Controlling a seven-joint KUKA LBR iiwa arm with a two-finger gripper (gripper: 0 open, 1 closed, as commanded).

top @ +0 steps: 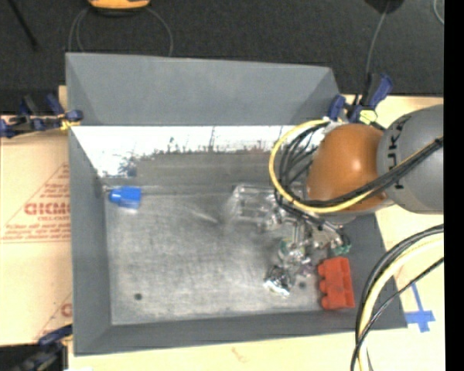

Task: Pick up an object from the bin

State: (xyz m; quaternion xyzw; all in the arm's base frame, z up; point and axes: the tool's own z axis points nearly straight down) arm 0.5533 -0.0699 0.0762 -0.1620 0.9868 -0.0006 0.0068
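The claw (284, 278) is low over the floor of the bin (201, 91), in the front right part, near the front wall. This view does not show whether it is released or clenched, and nothing can be made out in its grasp.

The red block (336, 283) lies just beside the claw, toward the right wall. It is the nearest thing and the likely pick.

Hazards:
- The claw is beside the block, not over it. Closing here would probably catch nothing, or push the block against the wall.
- The block lies close to the corner, so the wall may obstruct a descent on that side.
- The cable loops (290, 168) hang close to the right rim and could snag.

Farther back, a pale translucent thing (247, 203) lies mid-floor; its kind cannot be told. A small blue thing (125, 198) lies well apart, at the back left.

The arm enters over the right rim. Its orange wrist cover (348, 165) is above the claw, and the wrist points steeply down.
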